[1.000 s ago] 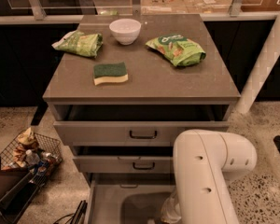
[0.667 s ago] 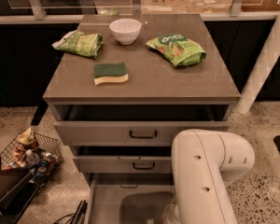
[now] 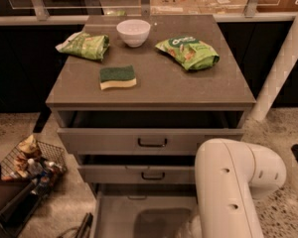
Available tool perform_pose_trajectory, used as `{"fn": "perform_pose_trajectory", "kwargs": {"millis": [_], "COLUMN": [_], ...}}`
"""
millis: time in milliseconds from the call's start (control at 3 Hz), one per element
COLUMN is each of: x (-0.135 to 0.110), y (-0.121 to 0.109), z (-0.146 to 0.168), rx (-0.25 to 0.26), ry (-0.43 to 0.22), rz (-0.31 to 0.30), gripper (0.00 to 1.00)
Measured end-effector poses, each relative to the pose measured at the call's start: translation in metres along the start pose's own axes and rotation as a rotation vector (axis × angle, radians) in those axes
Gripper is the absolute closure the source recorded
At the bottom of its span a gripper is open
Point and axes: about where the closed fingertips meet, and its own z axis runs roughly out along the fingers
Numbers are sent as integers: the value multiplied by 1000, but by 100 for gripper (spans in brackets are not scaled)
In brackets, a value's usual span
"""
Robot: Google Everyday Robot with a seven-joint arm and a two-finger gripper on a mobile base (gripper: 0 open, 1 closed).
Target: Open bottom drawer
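Bottom drawer point(image 3: 139, 214), the lowest of three grey flat-fronted cabinet drawers, stands pulled well out, its pale grey inside open to view and its front cut off by the lower edge, much as it stood a second ago. The pincer is out of sight, hidden below the big white jointed robot arm point(image 3: 228, 192) at the lower right, over the right part of that open drawer; whether it is wide or narrow I cannot tell. The arm's rounded elbow has shifted a little to the right since the earlier frame. Just above the pincer's place, the grey middle drawer point(image 3: 114, 174) with its small black bar handle is out a short way, and above that the wider grey top drawer point(image 3: 104, 142) is out a bit as well, both unchanged. Farther off still, on the grey-brown square tabletop point(image 3: 154, 90), lie a green-and-yellow rectangular sponge point(image 3: 118, 77), a small white round bowl point(image 3: 133, 31), a crumpled green snack bag on the left point(image 3: 84, 45) and a green printed snack bag on the right point(image 3: 188, 52), none of them moved. Well to the pincer's left, on the speckled floor point(image 3: 64, 202), sits a dark wire basket point(image 3: 35, 157) of packets.
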Motion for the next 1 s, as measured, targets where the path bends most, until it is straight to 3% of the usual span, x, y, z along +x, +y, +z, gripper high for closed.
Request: {"fn": "perform_pose_trajectory", "kwargs": {"millis": [333,1000], "x": [0,-2], "y": [-1,21], "z": [0,-12], "rx": [0,4], "ry": [0,-82], "rz": [0,-41], "gripper": [100,100]}}
